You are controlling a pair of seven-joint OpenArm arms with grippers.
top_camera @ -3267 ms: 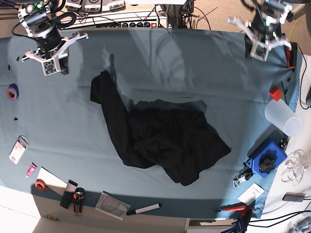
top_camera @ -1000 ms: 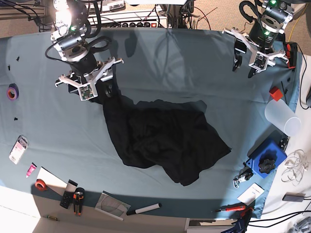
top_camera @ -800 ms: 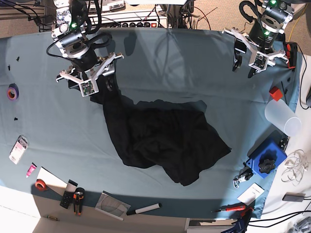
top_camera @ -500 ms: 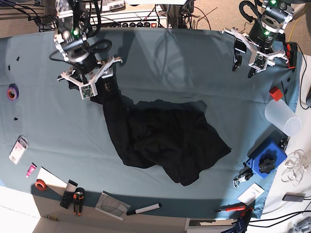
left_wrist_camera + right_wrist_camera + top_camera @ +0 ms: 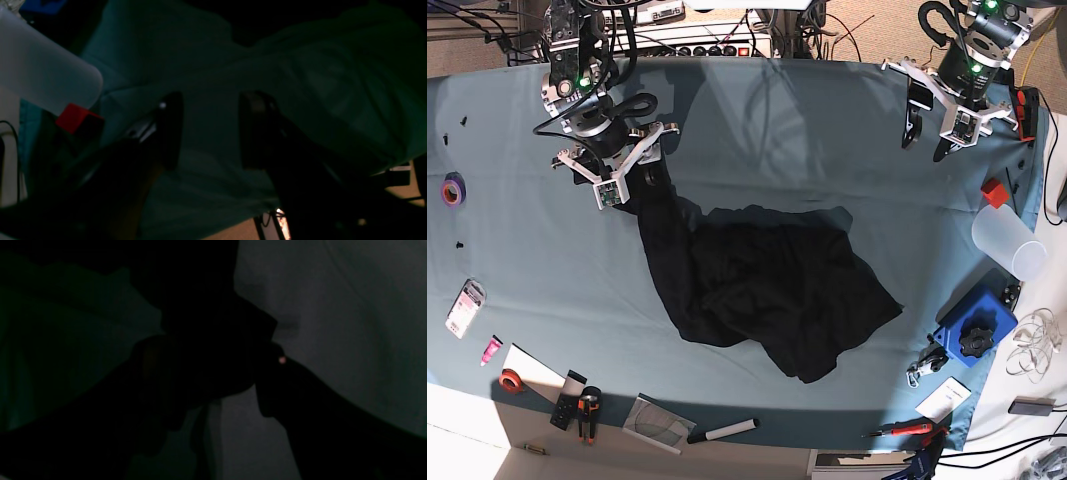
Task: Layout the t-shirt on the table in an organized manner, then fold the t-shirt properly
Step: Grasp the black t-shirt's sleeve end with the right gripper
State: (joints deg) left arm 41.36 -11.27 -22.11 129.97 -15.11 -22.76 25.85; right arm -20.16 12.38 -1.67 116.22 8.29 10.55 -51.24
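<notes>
The black t-shirt (image 5: 767,280) lies crumpled in the middle of the teal table (image 5: 827,130), with a narrow arm of cloth running up to the far left. My right gripper (image 5: 619,176) stands over that far-left tip. In the dim right wrist view its fingers (image 5: 270,383) are apart, and the black t-shirt (image 5: 206,350) lies between them. My left gripper (image 5: 925,138) hangs open above bare cloth at the far right corner, well away from the shirt. In the left wrist view the left gripper (image 5: 211,133) has nothing between its fingers. No print shows on the shirt.
A clear plastic cup (image 5: 1009,243) and a red block (image 5: 995,192) sit at the right edge, seen also as the cup (image 5: 46,76) and block (image 5: 75,116). A blue box (image 5: 975,330) is front right. Purple tape (image 5: 453,188), orange tape (image 5: 511,380), a marker (image 5: 724,431) and tools line the left and front edges.
The right arm came in from the far-left corner to the shirt's far-left tip and settled there, its jaws widening a lot. The left arm barely moved. The shirt lies as before.
</notes>
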